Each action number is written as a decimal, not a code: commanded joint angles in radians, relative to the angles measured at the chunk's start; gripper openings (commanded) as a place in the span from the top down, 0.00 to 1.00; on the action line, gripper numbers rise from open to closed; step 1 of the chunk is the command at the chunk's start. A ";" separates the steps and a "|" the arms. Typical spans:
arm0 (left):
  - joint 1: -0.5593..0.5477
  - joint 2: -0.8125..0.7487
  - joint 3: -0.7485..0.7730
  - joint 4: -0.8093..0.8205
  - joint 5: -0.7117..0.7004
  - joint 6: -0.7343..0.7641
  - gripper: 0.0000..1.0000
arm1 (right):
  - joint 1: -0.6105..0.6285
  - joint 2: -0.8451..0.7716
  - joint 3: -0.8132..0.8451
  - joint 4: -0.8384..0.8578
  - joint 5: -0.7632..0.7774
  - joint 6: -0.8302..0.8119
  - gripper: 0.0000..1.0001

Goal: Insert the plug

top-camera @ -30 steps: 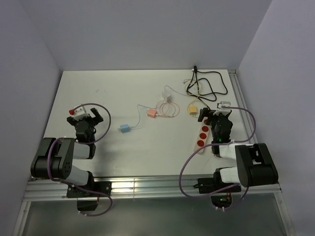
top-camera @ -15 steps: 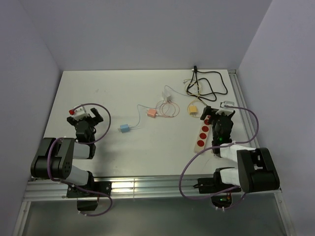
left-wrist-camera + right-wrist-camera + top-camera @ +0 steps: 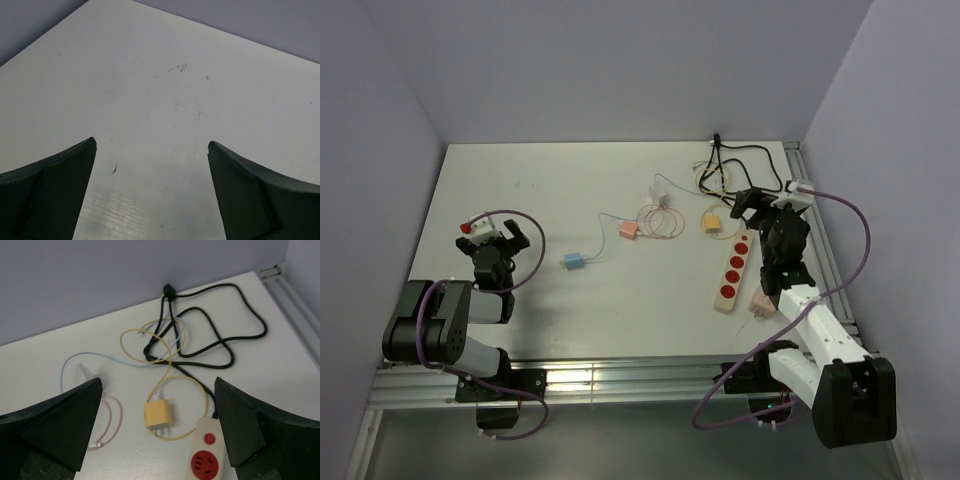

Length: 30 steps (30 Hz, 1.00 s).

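Observation:
A yellow plug [image 3: 159,413] with a thin yellow cord lies flat on the table, prongs toward me, just left of the far end of the cream power strip [image 3: 205,455]. The strip has red sockets and a red switch; in the top view it [image 3: 732,272] runs along the right side, with the yellow plug [image 3: 711,225] beside it. My right gripper [image 3: 159,382] hangs open above the plug and strip end, touching neither; the top view shows it [image 3: 767,201] over the strip's far end. My left gripper [image 3: 498,238] stands open and empty at the left, over bare table [image 3: 151,143].
A black cable [image 3: 750,170] coils at the back right and runs into the strip. A pink plug [image 3: 627,230], a blue plug [image 3: 572,262] and a white plug [image 3: 660,197] lie mid-table with thin cords. A pale pink object [image 3: 760,303] sits by the strip's near end. A rail [image 3: 812,210] borders the right edge.
My right arm has risen, lifting its open gripper nearly straight up over the strip's far end. The pale pink object by the strip's near end is now uncovered. Left arm unmoved.

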 commanded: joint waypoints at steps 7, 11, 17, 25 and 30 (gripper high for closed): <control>0.002 -0.011 0.021 0.039 -0.010 0.018 0.01 | 0.010 0.306 0.410 -0.416 -0.127 0.181 0.00; 0.002 -0.013 0.021 0.039 -0.009 0.018 0.01 | 0.014 0.452 0.522 -0.511 -0.158 0.152 0.00; -0.007 -0.167 0.082 -0.237 -0.016 0.014 0.01 | 0.040 0.651 0.700 -0.688 -0.164 0.090 0.02; -0.064 -0.408 0.254 -0.740 -0.207 -0.345 0.01 | 0.103 0.814 0.819 -0.803 -0.073 0.049 0.08; -0.078 -0.658 0.295 -0.910 -0.080 -0.540 0.01 | 0.105 0.898 0.869 -0.869 -0.070 0.017 0.13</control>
